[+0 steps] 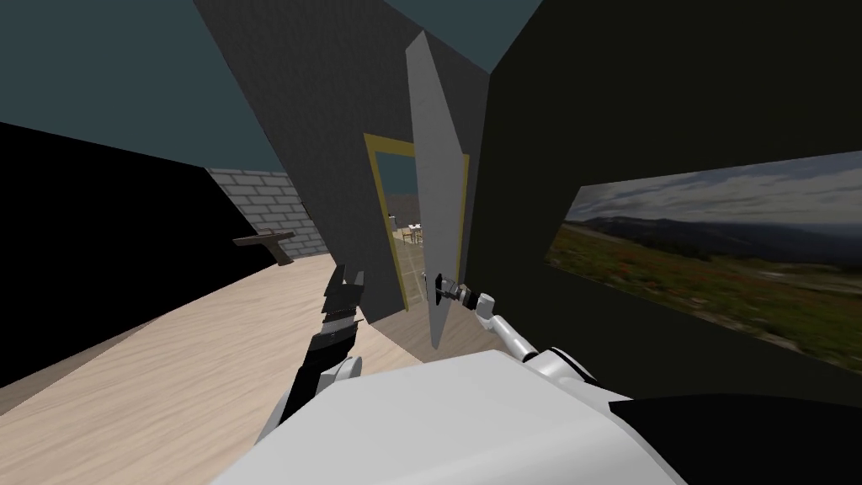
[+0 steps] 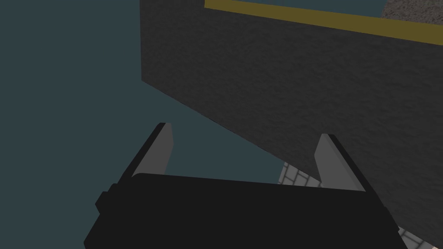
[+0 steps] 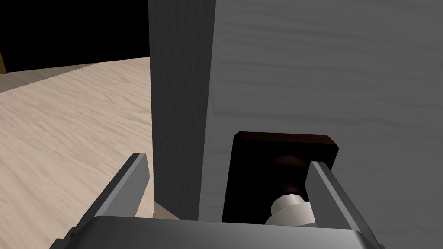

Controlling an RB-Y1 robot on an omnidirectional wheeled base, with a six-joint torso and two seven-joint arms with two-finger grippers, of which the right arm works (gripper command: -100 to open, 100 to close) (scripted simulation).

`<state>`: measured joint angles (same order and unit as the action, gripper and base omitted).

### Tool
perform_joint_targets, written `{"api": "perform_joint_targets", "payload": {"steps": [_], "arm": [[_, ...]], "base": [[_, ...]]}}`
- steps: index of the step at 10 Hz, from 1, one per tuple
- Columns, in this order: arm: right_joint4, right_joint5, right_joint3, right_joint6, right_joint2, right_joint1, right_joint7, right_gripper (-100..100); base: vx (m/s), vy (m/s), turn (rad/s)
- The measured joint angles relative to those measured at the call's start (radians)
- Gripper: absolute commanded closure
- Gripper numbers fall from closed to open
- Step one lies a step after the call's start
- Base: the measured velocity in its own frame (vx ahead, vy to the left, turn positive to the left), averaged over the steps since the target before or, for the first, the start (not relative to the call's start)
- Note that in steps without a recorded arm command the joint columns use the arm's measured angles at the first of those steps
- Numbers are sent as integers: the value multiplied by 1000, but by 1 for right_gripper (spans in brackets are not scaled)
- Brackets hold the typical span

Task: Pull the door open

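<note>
Door: a plain grey door (image 1: 431, 168) stands ajar in the middle of the scene, turned almost edge-on to the head camera, with its narrow free edge (image 3: 181, 108) nearest.
Doorway: a yellow doorway frame (image 1: 376, 168) sits in the dark wall just left of the door and farther off, and a lit room shows through it.
Handle: a pale round knob (image 3: 290, 206) on a dark stem rises from a dark backplate (image 3: 255, 173) on the door's right face, close to the free edge.
Right tool: the right tool (image 3: 228, 162) is at the handle with its fingers wide apart, clamped on nothing. The door's free edge passes between them, and the knob lies just inside the right finger (image 3: 324, 190), touching it or very nearly.
Left tool: the left tool (image 1: 347, 282) is raised over the pale wood floor (image 1: 168, 362), left of the door and well apart from it. Its fingers are also spread, with nothing between them.
Key relation: the handle lies straight ahead of the right tool, at the right side of its gap. The knob's stem points out of the door's face toward the tool, so the right arm is by far the nearer one.
Judgement: the fingers probably need to close on the knob, or hook the door edge, before any pull will carry the door.
</note>
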<state>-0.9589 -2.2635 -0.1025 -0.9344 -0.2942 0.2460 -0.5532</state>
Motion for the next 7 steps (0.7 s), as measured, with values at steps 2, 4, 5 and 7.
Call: {"api": "perform_joint_targets", "payload": {"steps": [2,4,5,7], "arm": [[31,-21,5,-11,1,11,-32,-100],[78,-44,15,-20,-1,31,-66,-100],[99,-58,18,-22,-2,32,-86,-100],[138,-79,24,-29,-1,43,-121,-100]], "base": [[11,-21,70],[14,-43,74],[28,-42,77],[14,-25,40]]}}
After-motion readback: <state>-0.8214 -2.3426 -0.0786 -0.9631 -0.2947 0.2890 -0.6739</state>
